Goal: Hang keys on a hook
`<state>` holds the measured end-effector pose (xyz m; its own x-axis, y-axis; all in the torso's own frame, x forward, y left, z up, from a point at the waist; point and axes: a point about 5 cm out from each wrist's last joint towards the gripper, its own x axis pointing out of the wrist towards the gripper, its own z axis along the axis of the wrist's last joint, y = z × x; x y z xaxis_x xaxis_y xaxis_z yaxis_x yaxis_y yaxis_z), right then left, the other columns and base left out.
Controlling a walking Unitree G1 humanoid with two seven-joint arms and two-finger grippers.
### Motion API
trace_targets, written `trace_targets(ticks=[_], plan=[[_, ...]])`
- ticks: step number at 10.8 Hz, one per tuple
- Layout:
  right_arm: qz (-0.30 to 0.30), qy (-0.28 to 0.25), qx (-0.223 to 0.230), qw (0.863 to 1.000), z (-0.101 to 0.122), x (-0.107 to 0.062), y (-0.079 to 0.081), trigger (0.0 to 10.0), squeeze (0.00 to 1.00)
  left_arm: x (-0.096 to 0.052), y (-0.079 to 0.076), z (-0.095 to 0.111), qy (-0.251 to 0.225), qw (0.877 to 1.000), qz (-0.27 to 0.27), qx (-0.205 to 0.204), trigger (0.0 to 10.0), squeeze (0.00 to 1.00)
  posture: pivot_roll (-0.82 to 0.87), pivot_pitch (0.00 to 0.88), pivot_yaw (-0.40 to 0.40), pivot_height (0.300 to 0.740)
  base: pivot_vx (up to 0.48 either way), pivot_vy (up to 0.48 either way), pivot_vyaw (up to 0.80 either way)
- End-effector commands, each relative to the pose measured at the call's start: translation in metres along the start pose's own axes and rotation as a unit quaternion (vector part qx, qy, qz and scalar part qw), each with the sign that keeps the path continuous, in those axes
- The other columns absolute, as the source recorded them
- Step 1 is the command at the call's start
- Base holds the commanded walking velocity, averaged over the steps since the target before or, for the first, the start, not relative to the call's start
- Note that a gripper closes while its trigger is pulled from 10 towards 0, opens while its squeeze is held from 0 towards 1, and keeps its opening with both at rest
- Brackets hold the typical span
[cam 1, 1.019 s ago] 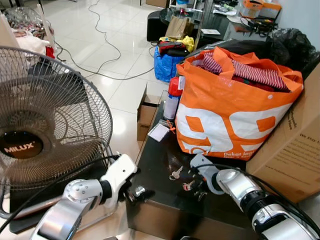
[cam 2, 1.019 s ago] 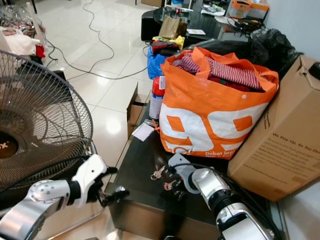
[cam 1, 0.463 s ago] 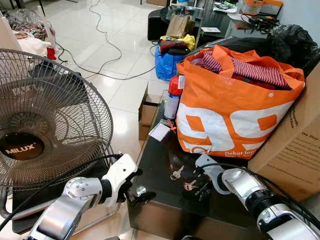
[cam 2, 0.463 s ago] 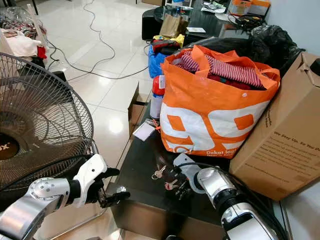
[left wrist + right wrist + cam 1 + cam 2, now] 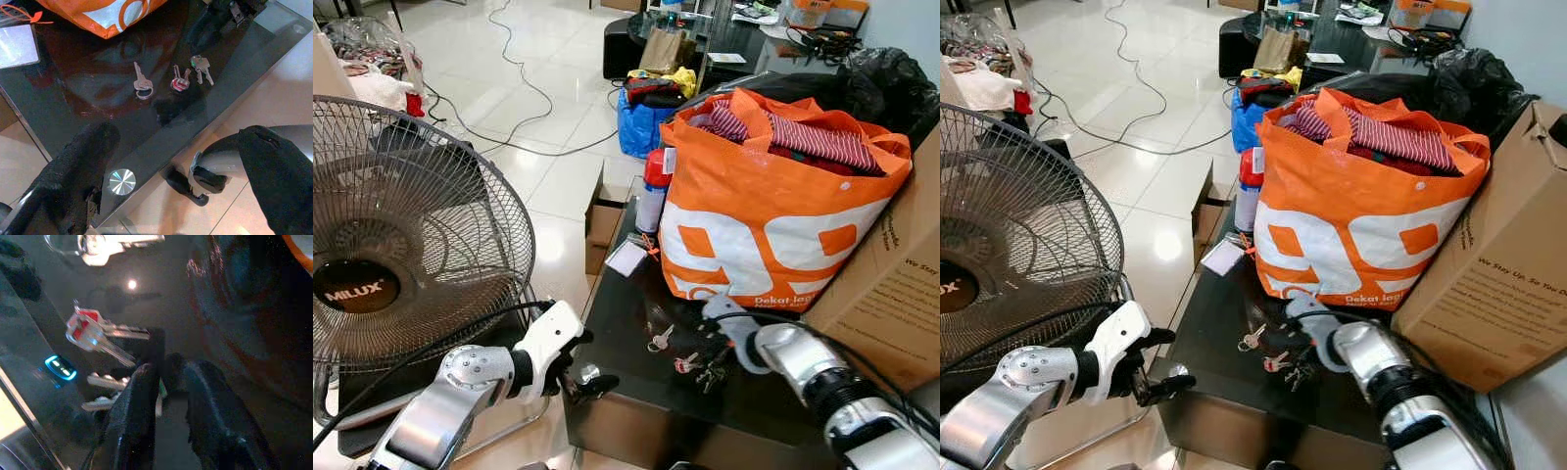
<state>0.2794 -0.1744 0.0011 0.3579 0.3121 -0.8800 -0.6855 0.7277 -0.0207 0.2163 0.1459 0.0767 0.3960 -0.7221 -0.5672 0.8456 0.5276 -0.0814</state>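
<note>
Three key sets lie on the black glass table [image 5: 636,411]: a silver key on a ring [image 5: 658,340], a red-tagged pair [image 5: 684,363] and a green-tagged bunch [image 5: 711,376]. My right gripper [image 5: 709,360] hovers above the green-tagged bunch. In the right wrist view its fingers [image 5: 137,411] are above the green tag [image 5: 160,389], and two key blades stick out sideways. My left gripper [image 5: 584,364] hangs open beside the table's front left corner, above the glass edge. Its two fingers [image 5: 78,171] stand wide apart with nothing between them.
A big orange bag [image 5: 773,215] full of clothes stands just behind the keys, with a cardboard box [image 5: 891,294] to its right. A standing fan [image 5: 401,245] is close on the left. A spray can [image 5: 651,191] and a white card [image 5: 625,258] sit at the table's far end.
My right gripper has moved only a little and hovers above the green-tagged bunch. The left arm has barely moved. The camera shifted slightly.
</note>
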Motion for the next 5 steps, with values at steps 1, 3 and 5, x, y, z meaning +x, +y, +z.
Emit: trace_targets(ticks=[1,3,5], plan=[[-0.007,0.011,-0.012,1.000,-0.0043,-0.0021,-0.0026,10.0,1.00,0.0005,-0.0005,0.0043,-0.002,1.000,-0.008,0.007,10.0,0.00,-0.10,0.000,-0.054,0.740,0.000,0.000,0.00],[-0.005,0.039,-0.031,0.999,-0.0107,-0.0003,-0.0009,10.0,0.00,0.0010,0.0004,0.0055,-0.002,1.000,-0.008,0.009,10.0,0.00,-0.10,0.000,-0.051,0.740,0.000,0.000,0.00],[0.000,0.043,-0.029,0.999,-0.0129,0.0032,0.0036,10.0,0.00,0.0010,0.0014,0.0061,-0.001,1.000,-0.008,0.009,10.0,0.00,-0.09,0.000,-0.052,0.740,0.000,0.000,0.00]])
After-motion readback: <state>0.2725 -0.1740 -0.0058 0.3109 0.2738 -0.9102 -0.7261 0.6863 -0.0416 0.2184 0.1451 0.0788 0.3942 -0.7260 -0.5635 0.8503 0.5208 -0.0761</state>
